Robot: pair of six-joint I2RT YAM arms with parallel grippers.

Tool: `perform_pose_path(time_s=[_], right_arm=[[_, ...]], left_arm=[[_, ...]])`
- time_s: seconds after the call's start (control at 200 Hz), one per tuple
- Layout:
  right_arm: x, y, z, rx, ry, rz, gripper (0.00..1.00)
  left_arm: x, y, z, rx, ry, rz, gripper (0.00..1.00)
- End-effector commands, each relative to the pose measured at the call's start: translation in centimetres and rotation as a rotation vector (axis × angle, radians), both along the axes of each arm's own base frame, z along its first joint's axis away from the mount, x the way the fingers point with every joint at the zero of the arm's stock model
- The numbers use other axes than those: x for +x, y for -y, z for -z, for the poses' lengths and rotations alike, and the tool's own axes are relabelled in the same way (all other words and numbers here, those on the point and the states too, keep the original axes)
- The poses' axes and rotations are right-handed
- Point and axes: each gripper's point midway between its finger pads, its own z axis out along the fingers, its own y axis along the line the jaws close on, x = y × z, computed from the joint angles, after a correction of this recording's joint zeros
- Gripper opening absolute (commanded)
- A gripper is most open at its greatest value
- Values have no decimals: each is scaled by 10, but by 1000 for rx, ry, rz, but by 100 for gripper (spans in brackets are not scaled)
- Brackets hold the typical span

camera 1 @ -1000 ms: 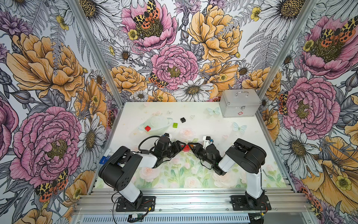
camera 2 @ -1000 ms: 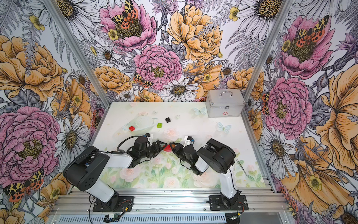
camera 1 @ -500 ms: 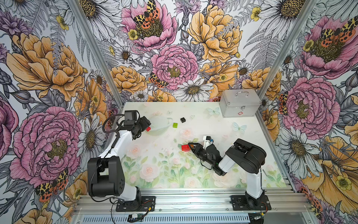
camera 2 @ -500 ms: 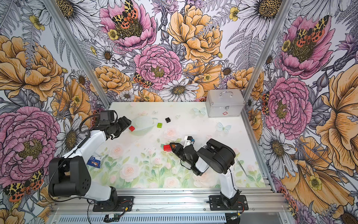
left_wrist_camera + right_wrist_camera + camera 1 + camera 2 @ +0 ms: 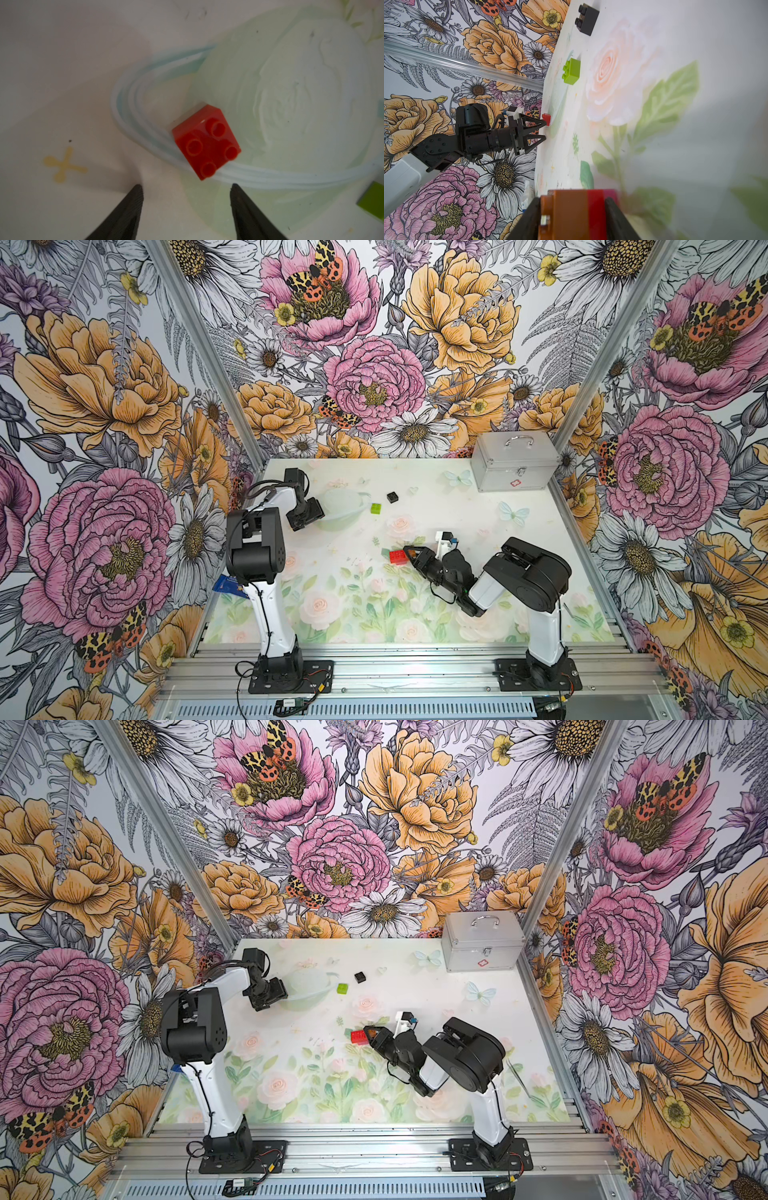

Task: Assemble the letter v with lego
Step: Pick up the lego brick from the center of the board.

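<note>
Since a second ago the left arm has been swung away from the middle of the desk (image 5: 332, 614), where its fingers were set close to the right ones. It is now placed at the far left side, and half a second ago it was already near there. The left fingers (image 5: 124, 214) are held apart over the red square brick (image 5: 206, 142). The brick lies studs up just beyond their tips and is not clasped; whether a tip touches it cannot be told. In both top views this brick is hidden beneath the left wrist. The right arm has not been moved: the right fingers (image 5: 527, 220) are kept clamped on the brick stack (image 5: 571, 212) at mid-desk.

The stack, the begun letter v, is seen in the right wrist view as three layers pressed together: orange-brown, red, then a thin edge of magenta-pink. In a top view only its long red brick (image 5: 397, 556) is clearly shown, protruding past the fingertips. The lime-green brick (image 5: 376, 508) and the black brick (image 5: 392, 497) are left loose on the far half of the desk, near each other but apart, studs up, in the same spots as before.

The silver case (image 5: 515, 470) is stood in the far right corner with its lid shut and its handle folded on top. What it holds cannot be seen.
</note>
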Motion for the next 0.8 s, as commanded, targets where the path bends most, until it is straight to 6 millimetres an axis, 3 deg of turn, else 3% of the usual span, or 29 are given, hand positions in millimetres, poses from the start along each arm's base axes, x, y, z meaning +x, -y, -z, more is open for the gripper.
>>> perform_pose_path(time_s=[0.0,0.12,0.34,0.791], right_arm=[[-2,2,9,-43,-5,-7,40],[-2,2,10,-48,-5,-8,40],[-3,0,11,-47,-5,-22,40],[-1,-6,9,-44,4,-43,39]], left_arm=[[5,7,-9,-1,3,-59,71],[14,13,-16,15,27,-70,71],[27,-11,-9,16,28,-207,76],[59,-24,-2,-15,56,-325,76]])
